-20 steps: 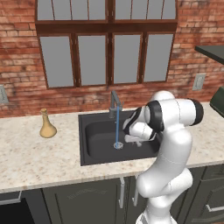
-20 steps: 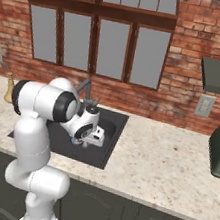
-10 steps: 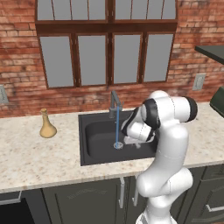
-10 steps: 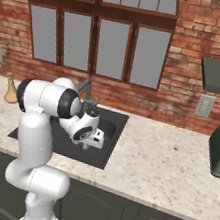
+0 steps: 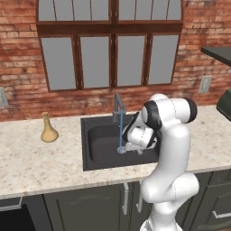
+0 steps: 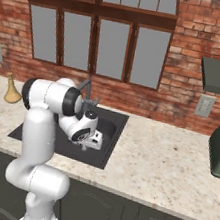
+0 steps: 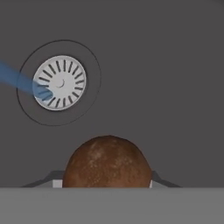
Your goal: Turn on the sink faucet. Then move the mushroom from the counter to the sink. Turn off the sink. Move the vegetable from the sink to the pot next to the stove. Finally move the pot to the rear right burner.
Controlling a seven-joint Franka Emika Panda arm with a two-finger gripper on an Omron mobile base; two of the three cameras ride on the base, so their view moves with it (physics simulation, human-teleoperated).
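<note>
While water still runs, the pincer [image 7: 107, 186] has carried the mushroom [image 7: 106, 162] lower.

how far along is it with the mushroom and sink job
Done: the faucet is on, with a stream of water falling to the drain. In hand: the claw holds the brown mushroom between its fingers, low over the sink floor beside the drain. Left: letting go of it, shutting the water off, then the pot and burner steps.
</note>
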